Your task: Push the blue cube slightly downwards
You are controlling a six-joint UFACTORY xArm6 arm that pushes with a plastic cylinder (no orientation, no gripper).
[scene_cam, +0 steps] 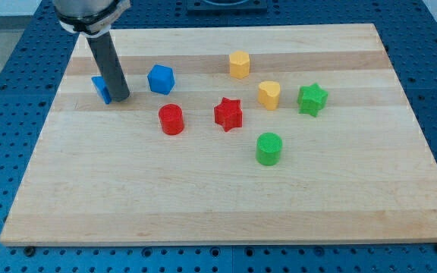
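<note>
On the wooden surface (203, 189) the blue cube (160, 79) sits untouched, with my tip (120, 99) apart to its left against a half-hidden blue block (99, 88); having no jaws, only a rod, I judge the approach unfinished, needing to circle above the cube, then nudge it briefly down.

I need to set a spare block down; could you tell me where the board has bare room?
The board is bare below the green cylinder and red cylinder, and right of the green star. It is crowded around the red star and by my tip.
</note>
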